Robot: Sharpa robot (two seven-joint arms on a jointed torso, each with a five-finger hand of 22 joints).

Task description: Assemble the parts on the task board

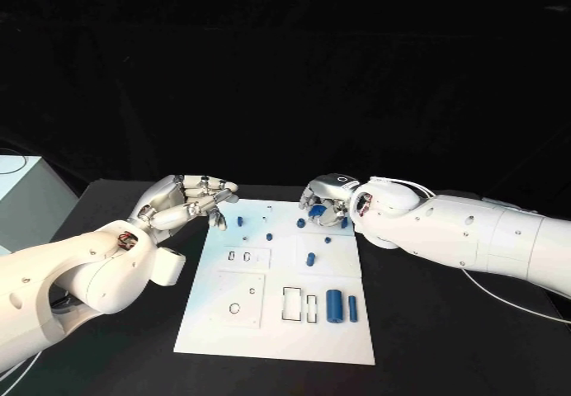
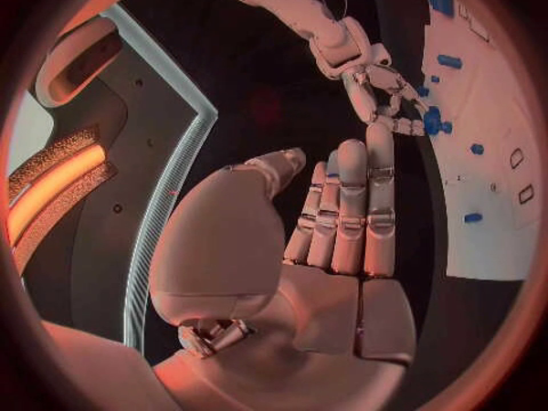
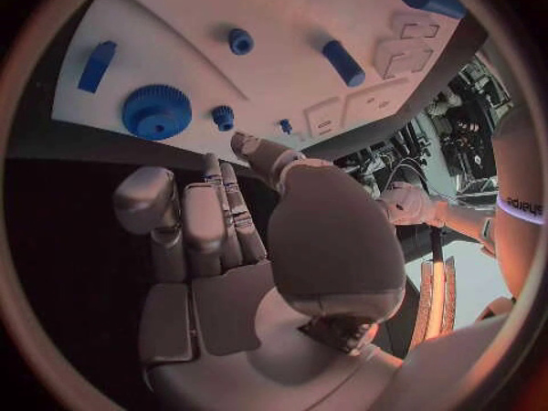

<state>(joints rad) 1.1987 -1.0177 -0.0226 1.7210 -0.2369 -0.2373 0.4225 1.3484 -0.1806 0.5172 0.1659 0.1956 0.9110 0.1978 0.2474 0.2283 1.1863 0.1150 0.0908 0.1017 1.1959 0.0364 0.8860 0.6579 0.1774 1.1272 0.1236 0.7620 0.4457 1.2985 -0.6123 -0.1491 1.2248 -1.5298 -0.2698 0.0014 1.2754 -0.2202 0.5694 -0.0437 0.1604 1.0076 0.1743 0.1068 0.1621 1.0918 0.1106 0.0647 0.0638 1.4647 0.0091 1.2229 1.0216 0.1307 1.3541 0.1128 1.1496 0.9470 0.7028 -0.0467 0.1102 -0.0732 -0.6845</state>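
**Right hand hovering over the gear at the board's far edge**

Head view: the right hand (image 1: pixel 325 200) is hanging directly above the blue gear (image 1: pixel 319 213) on the task board (image 1: pixel 280 334), nearer than the left hand (image 1: pixel 188 202), which is grasping nothing.

Right wrist view: the gear is lying just beyond the fingertips (image 3: pixel 217 166), ungrasped; five smaller parts are lying around it.
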